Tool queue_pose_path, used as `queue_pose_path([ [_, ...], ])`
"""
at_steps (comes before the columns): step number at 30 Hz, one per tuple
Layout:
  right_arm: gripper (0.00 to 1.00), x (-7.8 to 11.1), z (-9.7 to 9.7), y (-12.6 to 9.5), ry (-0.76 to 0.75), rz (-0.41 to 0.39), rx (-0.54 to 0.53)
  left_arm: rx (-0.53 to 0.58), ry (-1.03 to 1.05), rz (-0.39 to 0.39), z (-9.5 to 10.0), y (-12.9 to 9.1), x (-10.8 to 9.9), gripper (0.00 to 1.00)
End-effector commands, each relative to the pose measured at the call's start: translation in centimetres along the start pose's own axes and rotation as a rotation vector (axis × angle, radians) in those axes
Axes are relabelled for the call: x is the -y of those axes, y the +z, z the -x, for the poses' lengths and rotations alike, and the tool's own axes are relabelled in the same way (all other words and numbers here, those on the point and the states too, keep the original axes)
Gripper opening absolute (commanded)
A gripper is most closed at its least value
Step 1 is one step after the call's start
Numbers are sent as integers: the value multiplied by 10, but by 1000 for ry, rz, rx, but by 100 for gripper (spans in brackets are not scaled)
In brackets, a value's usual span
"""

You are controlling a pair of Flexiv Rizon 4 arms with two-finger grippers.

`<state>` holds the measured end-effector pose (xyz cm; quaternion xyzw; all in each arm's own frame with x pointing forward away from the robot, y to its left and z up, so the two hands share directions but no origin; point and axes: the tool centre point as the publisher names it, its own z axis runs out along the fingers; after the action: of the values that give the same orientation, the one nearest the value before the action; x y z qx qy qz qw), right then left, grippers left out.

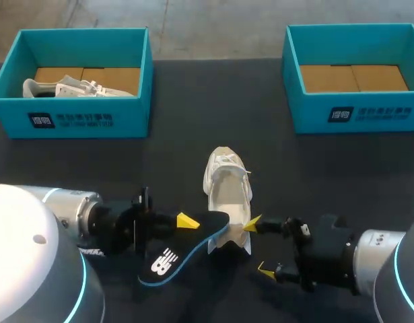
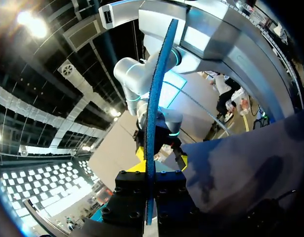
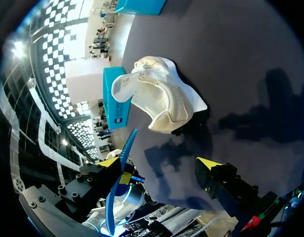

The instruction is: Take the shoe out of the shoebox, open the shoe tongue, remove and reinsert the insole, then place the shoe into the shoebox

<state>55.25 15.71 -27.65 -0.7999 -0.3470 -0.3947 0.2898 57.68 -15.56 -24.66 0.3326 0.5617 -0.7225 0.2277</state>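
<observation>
A white shoe (image 1: pixel 227 192) lies mid-table with its toe pointing away and its heel toward me; its mouth gapes wide. My left gripper (image 1: pixel 183 232) is shut on a black insole (image 1: pixel 173 259) with a blue rim, held just left of the shoe's heel. The insole's front end reaches the heel. Seen from the left wrist, the insole (image 2: pixel 152 123) stands edge-on between the clamped fingers of that gripper (image 2: pixel 151 197). My right gripper (image 1: pixel 258 247) is open at the heel's right side, its upper tip clear of the shoe. From the right wrist, the shoe (image 3: pixel 161 98) sits ahead of that gripper (image 3: pixel 159 163), and the insole (image 3: pixel 119 190) shows beside one finger.
A teal shoebox (image 1: pixel 79 118) at the far left holds another white shoe (image 1: pixel 72 87). A second teal shoebox (image 1: pixel 355 111) at the far right shows only its cardboard floor. Dark tabletop (image 1: pixel 193 141) stretches between the boxes and the shoe.
</observation>
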Motion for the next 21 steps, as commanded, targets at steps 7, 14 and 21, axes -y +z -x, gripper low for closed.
queue_pose_path([
  [7, 100, -5, 4, -17, 1, -54, -11, -13, 4, -10, 1, 0, -4, 0],
  [14, 100, -5, 4, -17, 1, -54, -11, -13, 4, -10, 1, 0, -4, 0],
  [21, 100, -5, 4, -17, 1, -54, -11, -2, -8, -6, 4, 1, -5, 0],
])
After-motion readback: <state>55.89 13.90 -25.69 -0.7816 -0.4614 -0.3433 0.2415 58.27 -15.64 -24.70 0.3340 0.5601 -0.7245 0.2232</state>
